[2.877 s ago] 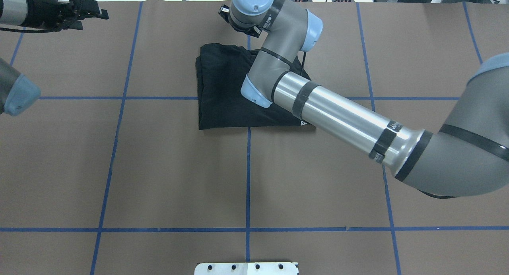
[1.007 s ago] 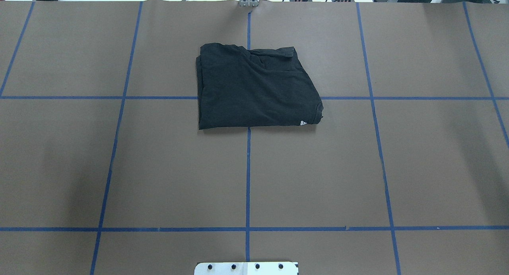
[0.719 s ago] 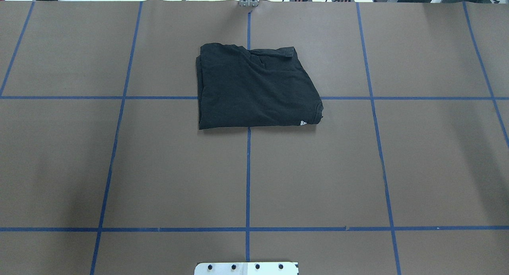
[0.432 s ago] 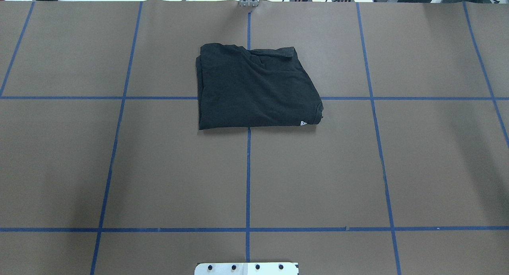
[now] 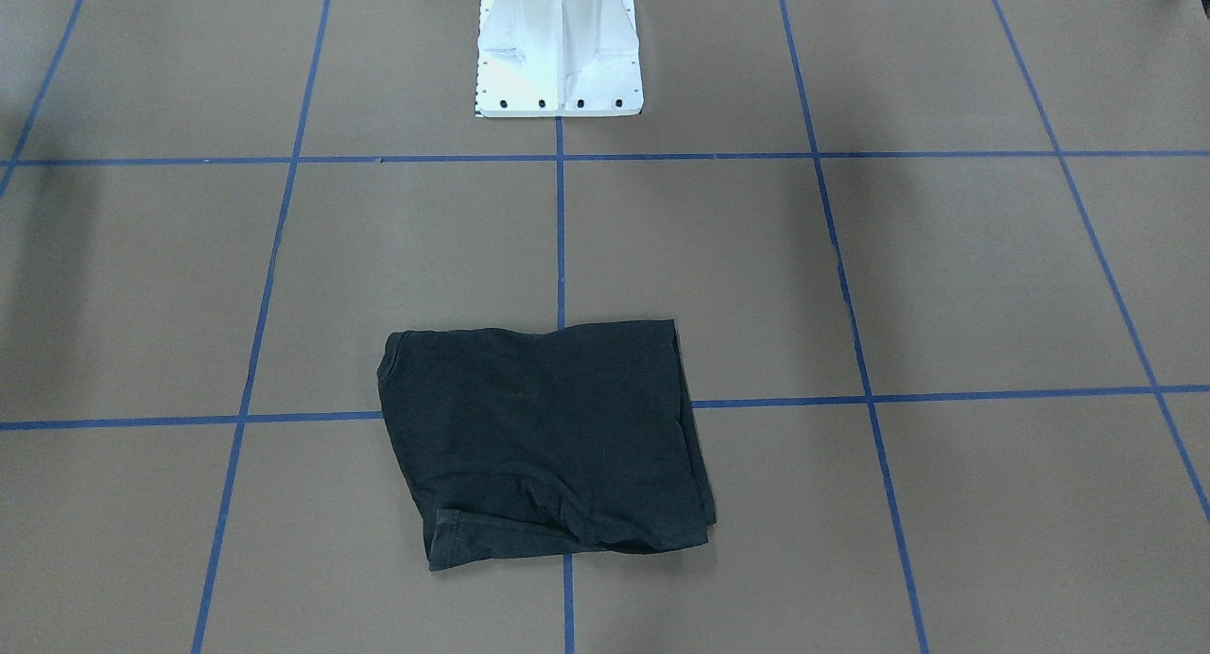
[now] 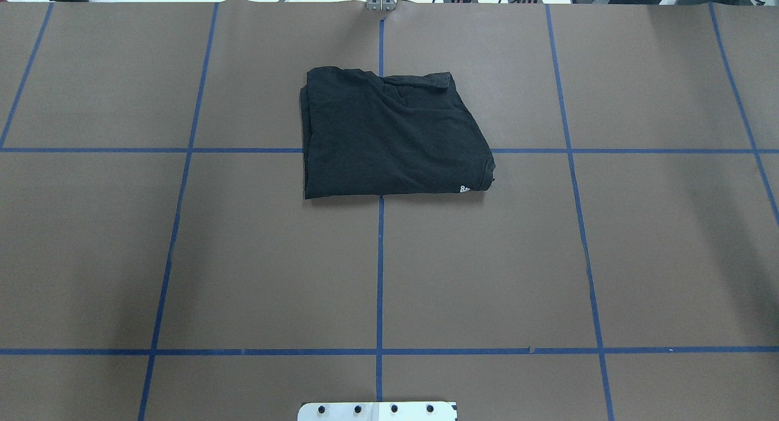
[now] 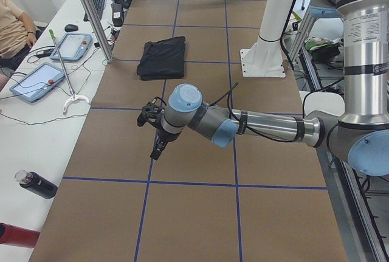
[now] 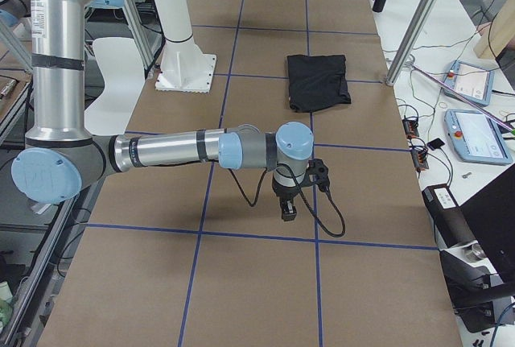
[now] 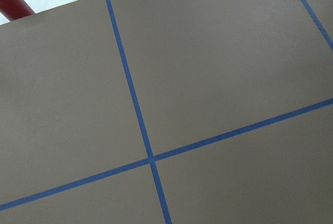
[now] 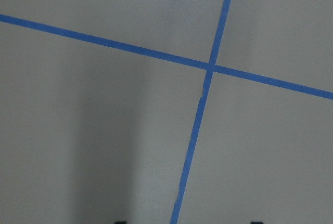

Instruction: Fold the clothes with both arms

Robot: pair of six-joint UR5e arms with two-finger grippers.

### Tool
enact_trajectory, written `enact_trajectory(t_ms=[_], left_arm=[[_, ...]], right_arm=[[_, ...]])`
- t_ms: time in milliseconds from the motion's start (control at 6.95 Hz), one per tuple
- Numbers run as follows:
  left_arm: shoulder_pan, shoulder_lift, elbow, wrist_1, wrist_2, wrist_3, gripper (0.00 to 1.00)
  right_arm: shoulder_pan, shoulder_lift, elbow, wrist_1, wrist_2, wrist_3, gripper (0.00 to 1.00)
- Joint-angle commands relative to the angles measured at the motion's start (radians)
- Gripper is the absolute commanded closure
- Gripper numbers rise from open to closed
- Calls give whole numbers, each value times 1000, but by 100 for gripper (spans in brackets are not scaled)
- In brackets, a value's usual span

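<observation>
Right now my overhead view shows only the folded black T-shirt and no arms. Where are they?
Observer: The left arm is stretched out high above the table's left end, outside your frame. Its left gripper is aimed at bare paper, well apart from the T-shirt.
Operator: And the right one?
Observer: The right arm mirrors it at the opposite end. The right gripper carries nothing that I can see, and its wrist camera shows only a blue tape crossing.
</observation>
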Motion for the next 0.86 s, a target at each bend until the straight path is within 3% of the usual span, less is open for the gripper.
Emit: enact_trajectory(t_ms=[0,144,288,719], left_arm=[[5,-17,-3,2,-4,-2,0],[2,-5,-10,0,2,-2,0],[5,61,2,-7,4,1,0],[5,35,82,-9,-8,0,0]], right_arm=[[-9,5,-9,0,11,8,0],[-7,8,-4,-3,68,40,0],[-9,11,3,-2,52,39,0],[-10,14,2,4,19,37,0]])
